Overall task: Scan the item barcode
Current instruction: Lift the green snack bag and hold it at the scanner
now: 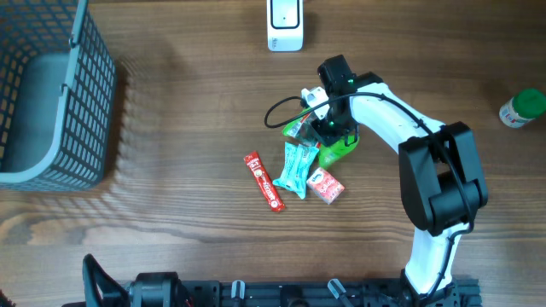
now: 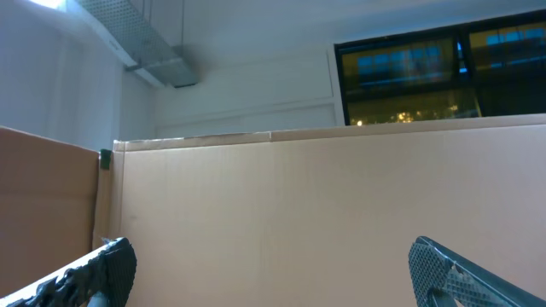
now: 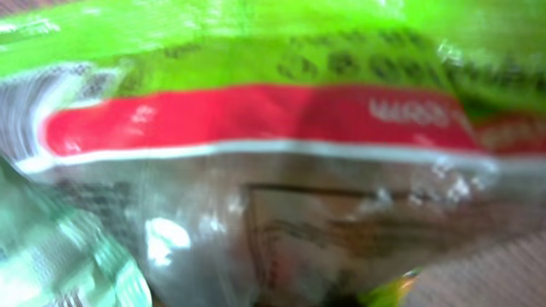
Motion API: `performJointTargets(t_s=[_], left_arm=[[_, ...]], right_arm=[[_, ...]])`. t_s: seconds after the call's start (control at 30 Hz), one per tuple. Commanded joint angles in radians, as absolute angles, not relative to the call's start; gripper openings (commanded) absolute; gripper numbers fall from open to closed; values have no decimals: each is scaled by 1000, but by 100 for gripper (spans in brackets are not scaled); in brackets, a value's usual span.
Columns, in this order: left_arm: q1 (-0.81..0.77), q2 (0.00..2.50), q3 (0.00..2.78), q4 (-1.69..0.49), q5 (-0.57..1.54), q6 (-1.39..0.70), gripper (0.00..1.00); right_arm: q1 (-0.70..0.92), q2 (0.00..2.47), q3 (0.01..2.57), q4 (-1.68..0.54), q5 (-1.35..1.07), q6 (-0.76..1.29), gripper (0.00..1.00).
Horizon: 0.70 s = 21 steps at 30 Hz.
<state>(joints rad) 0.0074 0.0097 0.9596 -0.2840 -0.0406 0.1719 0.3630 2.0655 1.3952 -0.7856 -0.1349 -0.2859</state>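
Item: green packet [image 1: 339, 147] on the table [image 1: 171, 102], under my right gripper [image 1: 328, 128].
Right grip: I cannot tell if it is clamped.
Left gripper [image 2: 273, 269]: wide, empty.
Remaining: lift, show barcode to scanner [image 1: 284, 26].

Print on the green packet [image 3: 273, 51] blurred beyond reading in the right wrist view, packet partly hidden overhead beneath the right gripper [image 1: 328, 130]; basket [image 1: 94, 94] at the left edge of the table [image 1: 196, 239] and bottle [image 1: 522, 108] at its right edge cropped.
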Motion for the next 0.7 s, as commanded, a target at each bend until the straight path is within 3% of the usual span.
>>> performJointTargets(t_s=[0.0, 0.5, 0.67], left_arm=[[2, 4, 961, -286, -58, 188, 100], [2, 4, 961, -319, -58, 188, 100], [2, 4, 961, -304, -57, 188, 100]], right_arm=[[365, 2106, 1361, -732, -125, -188, 4], [390, 1915, 1651, -834, -110, 5, 4], [465, 1785, 1651, -862, 91, 11, 4]])
